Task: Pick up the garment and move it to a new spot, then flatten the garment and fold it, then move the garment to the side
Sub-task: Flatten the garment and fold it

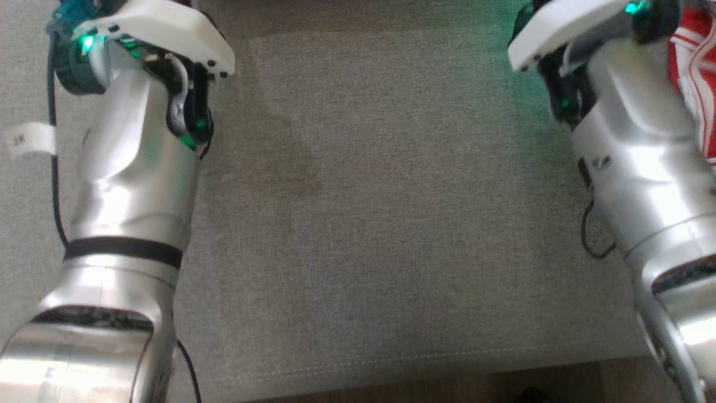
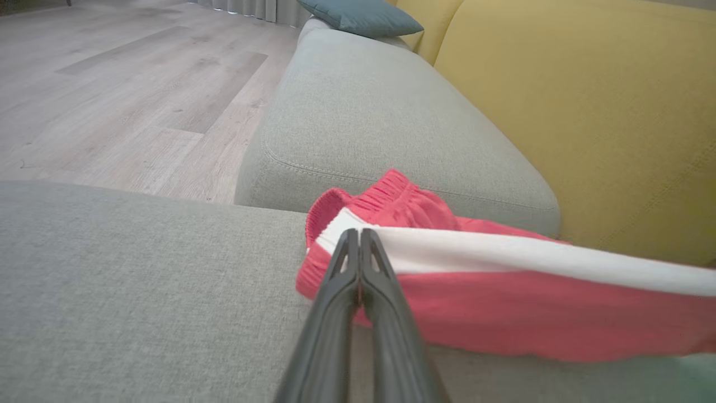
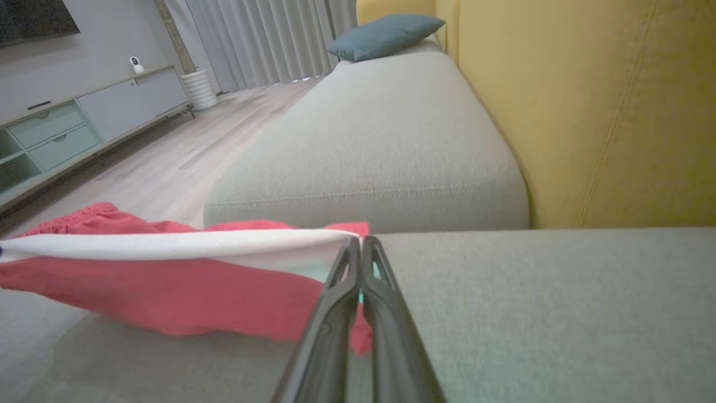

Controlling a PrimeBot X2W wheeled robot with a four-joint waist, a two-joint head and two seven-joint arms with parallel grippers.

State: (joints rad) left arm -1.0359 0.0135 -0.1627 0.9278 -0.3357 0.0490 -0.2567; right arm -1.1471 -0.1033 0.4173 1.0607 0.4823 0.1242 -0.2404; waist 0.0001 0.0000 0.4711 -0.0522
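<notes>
While the left gripper (image 2: 359, 235) and the right gripper (image 3: 361, 242) each stood clamped on an end of the red fabric garment with a white stripe (image 2: 503, 302), it hung stretched between them close over the grey woven sofa cushion (image 2: 140, 291). Step 1, the carry, seemed in hand; the next move called for lowering it flat onto the cushion.

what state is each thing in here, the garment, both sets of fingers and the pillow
left gripper: fingers shut on the garment near its waistband
right gripper: fingers shut on the garment's other end
garment: unfolded, stretched taut between both grippers over the grey seat
teal pillow: lying on the far seat cushion
</notes>
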